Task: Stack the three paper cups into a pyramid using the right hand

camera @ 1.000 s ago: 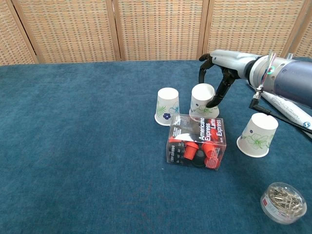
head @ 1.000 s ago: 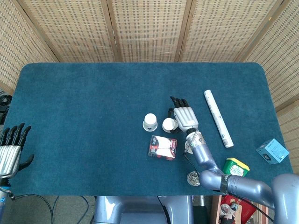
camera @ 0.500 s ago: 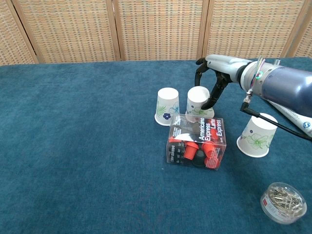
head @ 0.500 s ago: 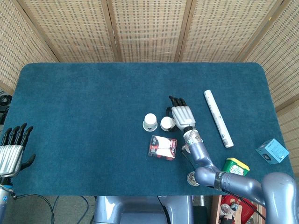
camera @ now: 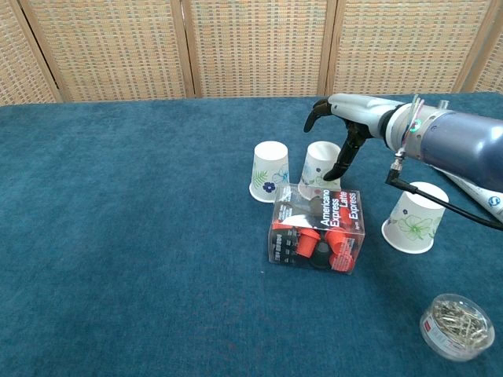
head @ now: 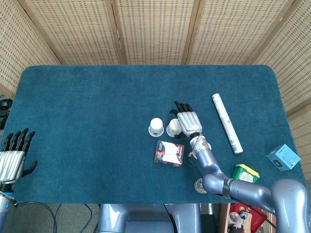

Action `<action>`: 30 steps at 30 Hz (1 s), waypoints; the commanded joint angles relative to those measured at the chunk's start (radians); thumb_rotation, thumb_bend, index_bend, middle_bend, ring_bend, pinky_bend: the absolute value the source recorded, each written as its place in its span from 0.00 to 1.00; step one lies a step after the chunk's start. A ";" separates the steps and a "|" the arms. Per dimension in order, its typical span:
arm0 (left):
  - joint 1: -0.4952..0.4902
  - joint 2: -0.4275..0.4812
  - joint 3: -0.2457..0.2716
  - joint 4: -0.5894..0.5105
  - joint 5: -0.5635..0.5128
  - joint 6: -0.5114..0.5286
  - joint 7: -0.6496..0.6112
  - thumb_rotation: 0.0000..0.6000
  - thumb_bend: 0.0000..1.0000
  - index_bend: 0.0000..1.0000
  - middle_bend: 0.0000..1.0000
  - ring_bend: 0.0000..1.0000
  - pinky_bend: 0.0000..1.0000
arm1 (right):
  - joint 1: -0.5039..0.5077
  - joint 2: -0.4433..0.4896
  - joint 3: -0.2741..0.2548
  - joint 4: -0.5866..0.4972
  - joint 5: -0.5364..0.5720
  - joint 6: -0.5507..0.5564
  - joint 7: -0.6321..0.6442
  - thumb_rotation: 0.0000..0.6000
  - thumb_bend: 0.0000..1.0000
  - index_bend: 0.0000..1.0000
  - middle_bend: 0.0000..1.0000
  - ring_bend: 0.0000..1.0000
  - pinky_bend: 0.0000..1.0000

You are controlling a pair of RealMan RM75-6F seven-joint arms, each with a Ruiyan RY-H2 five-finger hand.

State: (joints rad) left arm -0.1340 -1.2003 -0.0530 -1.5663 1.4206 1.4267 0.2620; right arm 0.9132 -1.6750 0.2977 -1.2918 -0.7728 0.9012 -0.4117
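Three white floral paper cups stand upside down on the blue table. The left cup (camera: 270, 171) (head: 156, 127) and the middle cup (camera: 321, 166) (head: 173, 128) stand close side by side. A third cup (camera: 415, 217) stands apart to the right. My right hand (camera: 343, 129) (head: 187, 121) arches over the middle cup. Its thumb touches the cup's right side, and the fingers are lifted clear on the left. It holds nothing. My left hand (head: 13, 156) hovers open at the table's near left corner.
A clear box of red capsules (camera: 317, 228) (head: 169, 152) lies just in front of the two cups. A jar of paper clips (camera: 457, 326) sits near right. A white tube (head: 226, 123), a blue box (head: 283, 157) and a green tub (head: 245, 173) lie to the right.
My right hand has slid the middle cup leftward, closer to the left cup. Its fingers have now lifted away from the cup.
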 commanded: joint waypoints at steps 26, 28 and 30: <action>0.006 0.015 0.022 -0.031 0.070 0.034 -0.023 1.00 0.31 0.00 0.00 0.00 0.00 | -0.144 0.359 -0.069 -0.624 0.052 0.348 -0.278 1.00 0.04 0.29 0.00 0.00 0.00; 0.007 0.017 0.023 -0.035 0.079 0.041 -0.024 1.00 0.31 0.00 0.00 0.00 0.00 | -0.155 0.365 -0.079 -0.639 0.054 0.361 -0.278 1.00 0.04 0.30 0.00 0.00 0.00; 0.008 0.018 0.025 -0.038 0.084 0.044 -0.024 1.00 0.31 0.00 0.00 0.00 0.00 | -0.163 0.367 -0.088 -0.642 0.053 0.366 -0.276 1.00 0.04 0.32 0.00 0.00 0.00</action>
State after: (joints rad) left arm -0.1259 -1.1823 -0.0284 -1.6039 1.5038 1.4705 0.2380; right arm 0.7538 -1.3100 0.2133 -1.9313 -0.7216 1.2642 -0.6860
